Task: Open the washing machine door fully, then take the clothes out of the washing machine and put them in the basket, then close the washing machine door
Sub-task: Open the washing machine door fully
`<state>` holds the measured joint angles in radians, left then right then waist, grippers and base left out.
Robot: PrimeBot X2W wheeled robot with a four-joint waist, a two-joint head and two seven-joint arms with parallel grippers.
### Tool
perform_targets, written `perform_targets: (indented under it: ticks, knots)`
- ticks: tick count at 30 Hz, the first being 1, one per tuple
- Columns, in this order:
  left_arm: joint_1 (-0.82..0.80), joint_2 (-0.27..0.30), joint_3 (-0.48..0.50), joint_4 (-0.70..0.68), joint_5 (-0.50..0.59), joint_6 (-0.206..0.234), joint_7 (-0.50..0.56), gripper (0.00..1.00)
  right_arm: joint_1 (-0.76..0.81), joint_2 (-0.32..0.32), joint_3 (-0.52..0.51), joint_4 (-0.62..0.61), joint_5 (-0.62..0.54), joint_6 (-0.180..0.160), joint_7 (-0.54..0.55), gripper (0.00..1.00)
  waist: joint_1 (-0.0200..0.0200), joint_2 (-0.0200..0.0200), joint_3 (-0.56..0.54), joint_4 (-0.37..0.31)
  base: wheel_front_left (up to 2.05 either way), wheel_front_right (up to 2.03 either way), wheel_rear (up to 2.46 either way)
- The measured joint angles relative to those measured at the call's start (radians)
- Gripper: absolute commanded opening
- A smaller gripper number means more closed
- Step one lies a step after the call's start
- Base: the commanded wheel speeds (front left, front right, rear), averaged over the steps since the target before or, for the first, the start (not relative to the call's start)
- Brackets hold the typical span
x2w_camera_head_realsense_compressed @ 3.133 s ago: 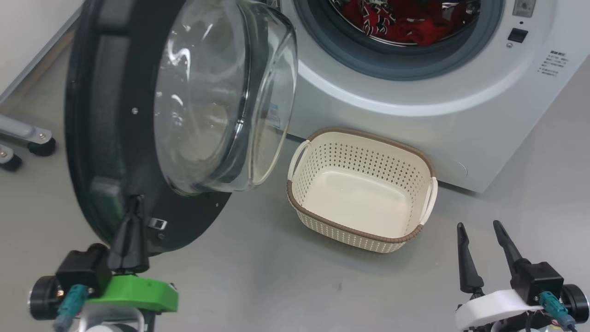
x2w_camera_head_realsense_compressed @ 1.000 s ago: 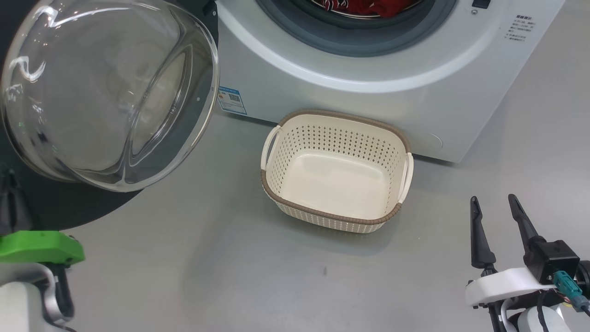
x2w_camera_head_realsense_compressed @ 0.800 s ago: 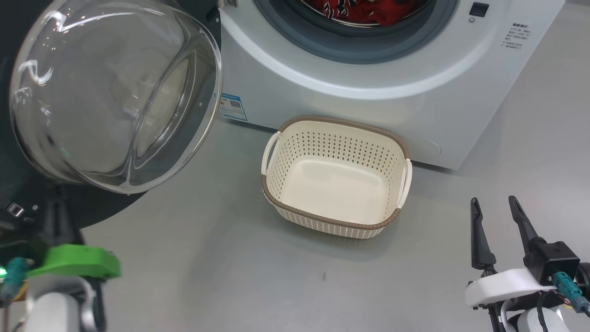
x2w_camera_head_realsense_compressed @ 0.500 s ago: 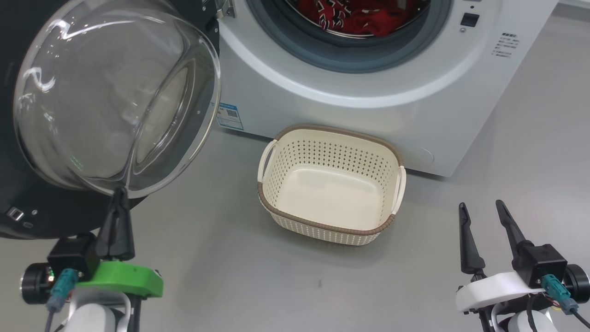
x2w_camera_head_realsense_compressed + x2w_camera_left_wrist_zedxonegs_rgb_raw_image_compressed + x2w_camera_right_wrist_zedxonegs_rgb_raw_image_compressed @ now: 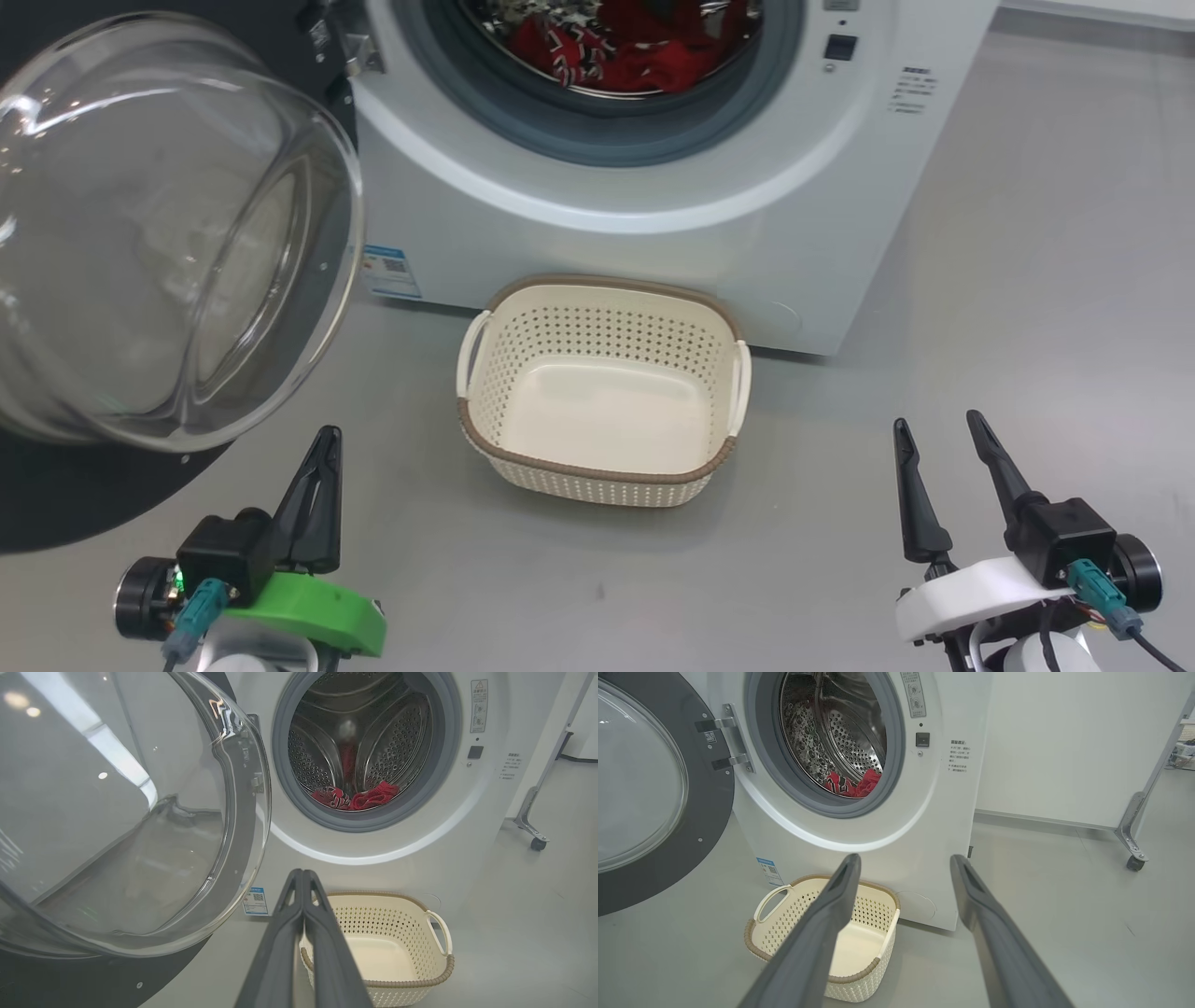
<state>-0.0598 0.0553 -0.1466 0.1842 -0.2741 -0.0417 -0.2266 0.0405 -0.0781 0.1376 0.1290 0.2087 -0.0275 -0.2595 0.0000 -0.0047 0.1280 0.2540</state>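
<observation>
Head view, read left to right; clock positions taken from the frame's centre.

Nine to ten o'clock: washing machine door (image 5: 56, 504), swung wide on two metal hinges (image 5: 721, 742) at the port's nine o'clock. Broad glossy black rim; bulging clear glass bowl turned toward the camera, streaked with reflections.

Seven o'clock: left gripper (image 5: 327, 441) on a green mount. Two long dark fingers (image 5: 280, 952) pressed flat together, nothing between them. Tip just off the door's five o'clock edge, apart from it.

Six o'clock, just below centre: basket (image 5: 597, 487), upright on the grey floor (image 5: 980, 280), just in front of the machine's base. Rounded-rectangular, cream, with perforated walls, a brown woven-look rim and a white handle at each short side. Smooth bottom in full view.

Twelve o'clock: washing machine (image 5: 635, 252), a white front-loader. Grey-rimmed round port uncovered, perforated steel drum behind it. Small blue label (image 5: 392, 271) at the front's seven o'clock corner; black square button (image 5: 840, 47) at the port's three o'clock.

Inside the drum, at its six o'clock: clothes (image 5: 644, 56), a crumpled bright red heap with white stripes and dark markings, low against the port's lip.

Five o'clock: right gripper (image 5: 937, 422) on a white mount, fingers spread wide apart and holding nothing, above the floor, well apart from the basket at its ten o'clock.
</observation>
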Motion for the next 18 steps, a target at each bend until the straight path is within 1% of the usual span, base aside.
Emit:
perform_targets:
  ticks: [4, 6, 7, 9, 10, 11, 12, 13, 14, 15, 16, 18]
  knots:
    - [0.010, 0.000, 0.002, -0.001, 0.000, 0.006, 0.007, 0.00, 0.000, 0.004, 0.006, -0.001, 0.000, 0.000, 0.000, 1.00, 0.0000, 0.0000, -0.011, -0.054, 0.00, 0.00, 0.00]
    - [0.011, 0.000, 0.006, -0.002, 0.000, 0.012, 0.011, 0.25, 0.000, 0.006, 0.008, -0.001, 0.000, 0.002, 0.000, 1.00, 0.0000, 0.0000, -0.016, -0.076, 0.00, 0.00, 0.00]
    - [0.014, 0.000, 0.008, -0.004, 0.000, 0.012, 0.012, 0.36, 0.000, 0.007, 0.010, -0.002, 0.000, 0.003, 0.000, 1.00, 0.0000, 0.0000, -0.018, -0.087, 0.00, 0.00, 0.00]
    - [0.024, 0.000, 0.011, -0.005, 0.000, 0.019, 0.019, 0.52, 0.000, 0.008, 0.014, -0.005, 0.000, 0.003, 0.000, 1.00, 0.0000, 0.0000, -0.022, -0.109, 0.00, 0.00, 0.00]
    - [0.028, 0.000, 0.013, -0.005, 0.000, 0.022, 0.019, 0.79, 0.000, 0.009, 0.014, -0.006, 0.000, 0.004, 0.000, 1.00, 0.0000, 0.0000, -0.024, -0.120, 0.00, 0.00, 0.00]
    - [0.031, 0.000, 0.015, -0.006, 0.000, 0.026, 0.019, 0.86, 0.000, 0.009, 0.015, -0.007, 0.000, 0.007, 0.000, 1.00, 0.0000, 0.0000, -0.026, -0.130, 0.00, 0.00, 0.00]
    - [0.032, 0.000, 0.016, -0.007, 0.000, 0.028, 0.019, 0.85, 0.000, 0.009, 0.015, -0.010, 0.000, 0.007, 0.000, 1.00, 0.0000, 0.0000, -0.028, -0.141, 0.00, 0.00, 0.00]
    - [0.033, 0.000, 0.017, -0.009, 0.000, 0.028, 0.019, 0.89, 0.000, 0.009, 0.015, -0.013, 0.000, 0.007, 0.000, 1.00, 0.0000, 0.0000, -0.029, -0.151, 0.00, 0.00, 0.00]
    - [0.034, 0.000, 0.017, -0.010, 0.000, 0.029, 0.019, 0.96, 0.000, 0.009, 0.015, -0.015, 0.000, 0.007, 0.000, 1.00, 0.0000, 0.0000, -0.031, -0.161, 0.00, 0.00, 0.00]
    - [0.035, 0.000, 0.017, -0.011, 0.000, 0.032, 0.019, 0.96, 0.000, 0.009, 0.014, -0.017, 0.000, 0.007, 0.000, 1.00, 0.0000, 0.0000, -0.033, -0.171, 0.00, 0.00, 0.00]
    - [0.036, 0.000, 0.018, -0.012, 0.000, 0.038, 0.021, 1.00, 0.000, 0.009, 0.014, -0.019, 0.000, 0.007, 0.000, 1.00, 0.0000, 0.0000, -0.034, -0.180, 0.00, 0.00, 0.00]
    - [0.040, 0.000, 0.019, -0.015, 0.000, 0.044, 0.023, 1.00, 0.001, 0.010, 0.011, -0.023, 0.000, 0.007, 0.000, 1.00, 0.0000, 0.0000, -0.037, -0.197, 0.00, 0.00, 0.00]
